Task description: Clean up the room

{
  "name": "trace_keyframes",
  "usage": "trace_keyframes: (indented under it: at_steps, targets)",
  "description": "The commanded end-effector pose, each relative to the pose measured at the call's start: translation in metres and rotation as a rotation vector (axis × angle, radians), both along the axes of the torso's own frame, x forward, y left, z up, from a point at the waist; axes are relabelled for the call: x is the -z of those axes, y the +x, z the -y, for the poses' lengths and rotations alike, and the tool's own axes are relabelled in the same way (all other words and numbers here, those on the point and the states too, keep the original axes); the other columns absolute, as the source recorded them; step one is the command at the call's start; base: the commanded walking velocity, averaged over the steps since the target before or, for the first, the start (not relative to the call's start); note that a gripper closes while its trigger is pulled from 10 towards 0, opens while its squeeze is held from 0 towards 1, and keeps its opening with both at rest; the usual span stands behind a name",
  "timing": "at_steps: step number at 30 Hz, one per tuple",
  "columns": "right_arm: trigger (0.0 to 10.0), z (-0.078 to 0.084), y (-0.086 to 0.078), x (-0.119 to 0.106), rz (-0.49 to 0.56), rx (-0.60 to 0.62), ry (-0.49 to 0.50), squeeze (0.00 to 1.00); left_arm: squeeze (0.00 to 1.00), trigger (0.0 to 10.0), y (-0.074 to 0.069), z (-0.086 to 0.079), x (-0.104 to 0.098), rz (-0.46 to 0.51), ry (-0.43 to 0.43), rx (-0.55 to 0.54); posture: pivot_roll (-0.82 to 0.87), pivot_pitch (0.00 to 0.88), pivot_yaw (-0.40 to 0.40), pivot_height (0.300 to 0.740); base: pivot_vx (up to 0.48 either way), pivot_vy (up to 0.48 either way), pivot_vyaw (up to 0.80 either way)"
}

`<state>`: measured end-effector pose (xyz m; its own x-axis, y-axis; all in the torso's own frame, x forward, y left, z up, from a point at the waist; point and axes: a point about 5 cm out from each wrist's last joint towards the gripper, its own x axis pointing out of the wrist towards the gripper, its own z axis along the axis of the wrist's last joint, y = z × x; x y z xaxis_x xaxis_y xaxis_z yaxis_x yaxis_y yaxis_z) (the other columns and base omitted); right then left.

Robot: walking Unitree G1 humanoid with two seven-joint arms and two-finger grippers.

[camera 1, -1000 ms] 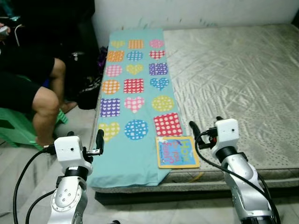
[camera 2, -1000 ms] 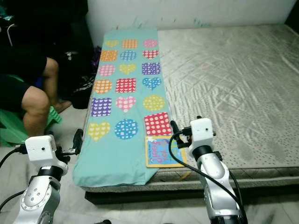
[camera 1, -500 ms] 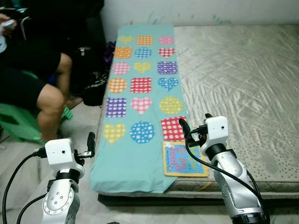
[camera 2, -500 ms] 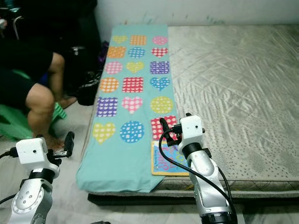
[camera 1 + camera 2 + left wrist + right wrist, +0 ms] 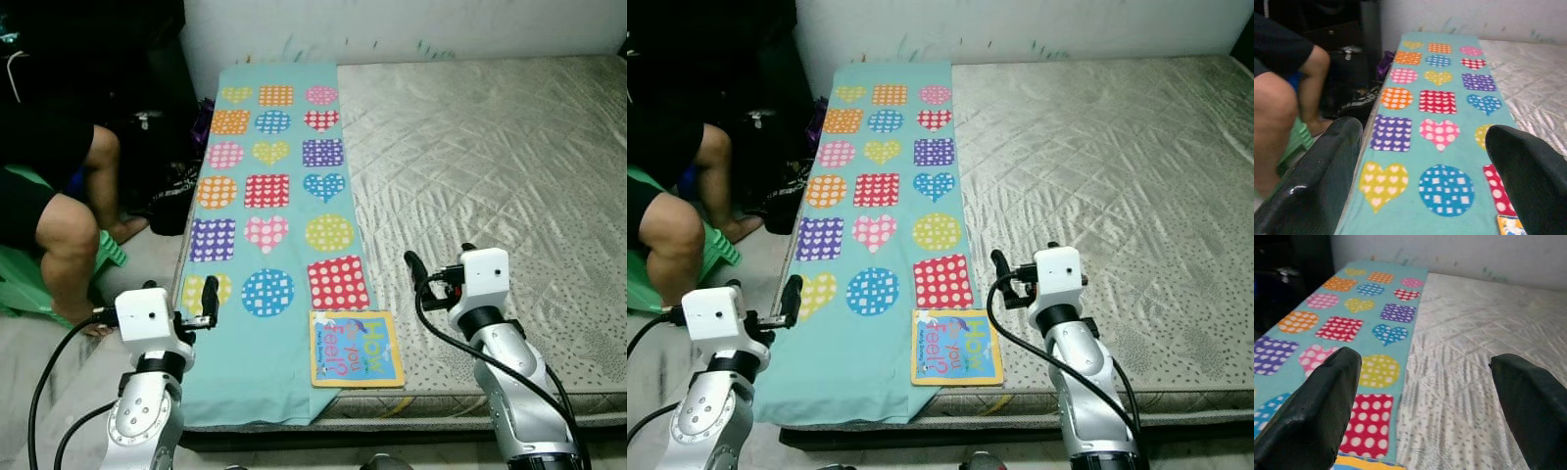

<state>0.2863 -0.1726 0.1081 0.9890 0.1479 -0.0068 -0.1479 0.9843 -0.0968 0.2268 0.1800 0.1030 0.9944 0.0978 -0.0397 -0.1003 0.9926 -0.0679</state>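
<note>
Even, flat indoor light falls on the mattress (image 5: 490, 166), the left corner dark, wrist-view fingers softly blurred.

Head and wrist cameras toward mattress (image 5: 490, 166)

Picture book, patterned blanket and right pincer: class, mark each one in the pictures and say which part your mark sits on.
picture book (image 5: 357, 349), left eye view, middle of its blue cover.
patterned blanket (image 5: 266, 234), left eye view, on the pink heart.
right pincer (image 5: 416, 269), left eye view, on its black finger.
</note>
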Motion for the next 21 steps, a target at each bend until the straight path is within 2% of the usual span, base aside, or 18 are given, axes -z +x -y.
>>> trace_keyframes:
  at_steps: [1,11,21]
  targets:
    - [10.0,-0.0054,0.0007,-0.0050,0.015,-0.017,0.016,0.00,0.00,10.0,-0.0032,-0.0085,0.0027,-0.018,0.012,-0.019,-0.11,0.146,0.004,0.740,0.000,0.480,0.00]
    - [10.0,0.0020,0.0019,-0.0084,0.028,-0.004,0.010,0.00,0.00,10.0,0.0008,-0.0063,-0.0004,0.008,-0.004,-0.014,-0.11,0.136,0.001,0.740,0.000,0.480,0.00]
    - [10.0,-0.0015,0.0048,-0.0099,0.036,-0.029,-0.015,0.00,0.00,10.0,0.0024,-0.0048,-0.0004,0.008,0.009,-0.012,-0.12,0.133,0.000,0.740,0.000,0.000,0.00]
